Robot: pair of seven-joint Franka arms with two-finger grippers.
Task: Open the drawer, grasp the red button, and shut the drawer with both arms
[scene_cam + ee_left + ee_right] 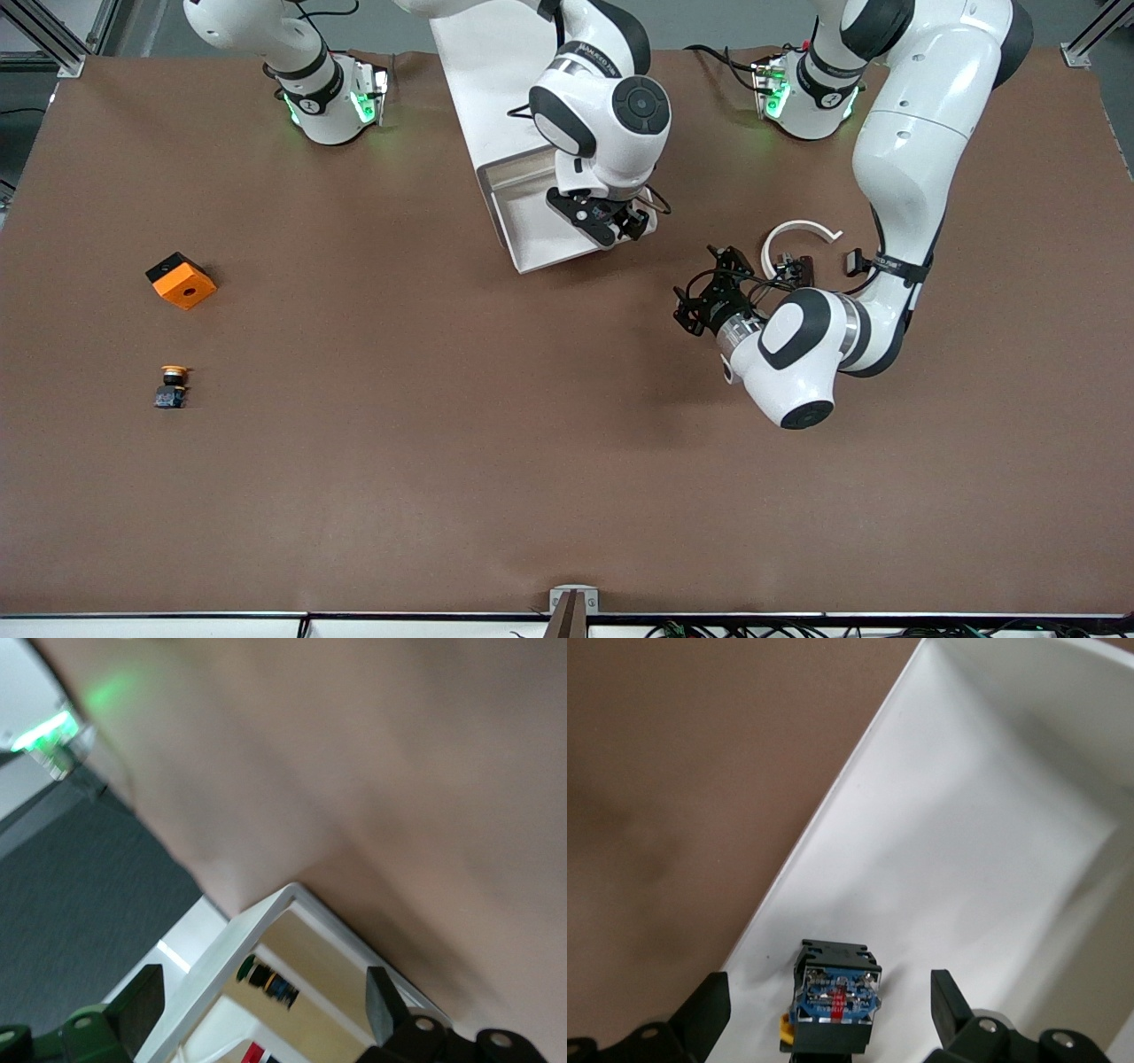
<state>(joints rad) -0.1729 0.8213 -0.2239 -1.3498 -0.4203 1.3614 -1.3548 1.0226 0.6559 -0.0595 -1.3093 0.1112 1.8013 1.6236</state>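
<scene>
— While both arms reach over the table (443,461), which is closer to the button?
— The right arm (602,106). Its gripper (620,221) hangs over the open drawer (523,213), and the button (833,997) lies on the drawer floor directly below, between the spread fingers (948,1001). They touch nothing.
— Its long axis?
— Probably tilted up toward the wrist; the terminal end faces it and the cap is hidden.
— And the left gripper (700,301)?
— Over bare table beside the drawer, toward the left arm's (904,159) end, jaws wide and empty, moving.
</scene>
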